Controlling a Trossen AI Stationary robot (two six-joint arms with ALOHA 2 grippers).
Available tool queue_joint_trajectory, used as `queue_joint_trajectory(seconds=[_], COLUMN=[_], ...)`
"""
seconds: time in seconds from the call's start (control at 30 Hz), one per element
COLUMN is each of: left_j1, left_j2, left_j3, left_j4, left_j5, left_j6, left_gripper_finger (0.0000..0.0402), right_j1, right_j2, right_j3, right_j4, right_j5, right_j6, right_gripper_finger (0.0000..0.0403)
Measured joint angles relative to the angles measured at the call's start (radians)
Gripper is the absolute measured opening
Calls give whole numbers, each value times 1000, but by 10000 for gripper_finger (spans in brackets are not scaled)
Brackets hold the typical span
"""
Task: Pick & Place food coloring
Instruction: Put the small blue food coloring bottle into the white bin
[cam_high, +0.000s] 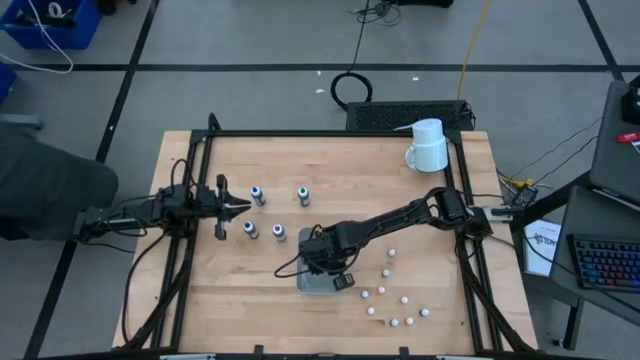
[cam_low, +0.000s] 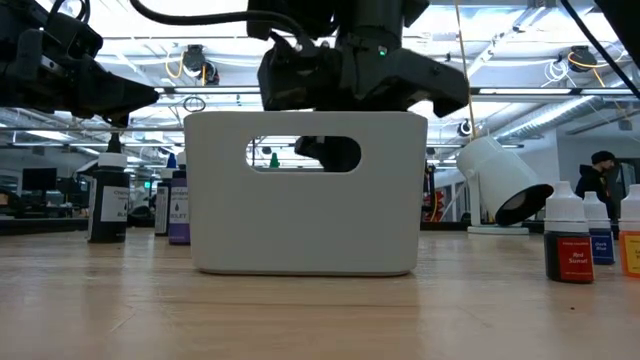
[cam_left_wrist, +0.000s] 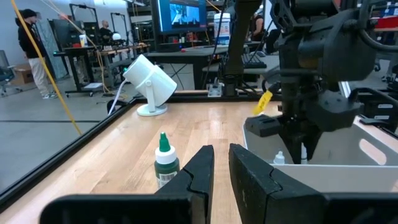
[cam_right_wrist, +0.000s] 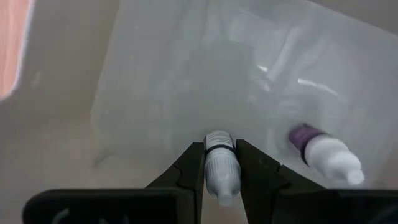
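Four small dark-capped food coloring bottles (cam_high: 257, 195) stand upright on the wooden table near my left gripper (cam_high: 243, 207). That gripper is slightly open and level, with nothing in it. One green-capped bottle (cam_left_wrist: 165, 160) stands just beyond its fingers (cam_left_wrist: 205, 168). My right gripper (cam_high: 325, 265) points down into a white bin (cam_low: 305, 220) and is shut on a small white-topped bottle (cam_right_wrist: 221, 168). A purple bottle (cam_right_wrist: 323, 152) stands upright on the bin's floor. My right gripper pinches the small bottle's sides (cam_right_wrist: 219, 155) between its two fingers (cam_right_wrist: 194, 163). It comes from above, slanting steeply down into the bin. The bottle lies along the fingers, inside the bin's walls. I cannot tell whether it touches the bin's floor.
A white lamp stands tilted at the far right corner. Several more small white-capped bottles (cam_high: 392, 292) stand scattered on the near right of the table, right of the bin. A black frame (cam_high: 330, 135) runs around the tabletop. People show in the room beyond.
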Motion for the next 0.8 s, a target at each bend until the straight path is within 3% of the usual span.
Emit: queue_joint_trajectory(seconds=[0.8], left_j1=[0], left_j2=[0], left_j3=[0], left_j4=[0], left_j5=[0], left_j6=[0], left_gripper_finger=[58], right_j1=[8], right_j2=[2], right_j3=[0], right_j4=[8], right_j5=[3], right_j6=[0], right_gripper_finger=[105])
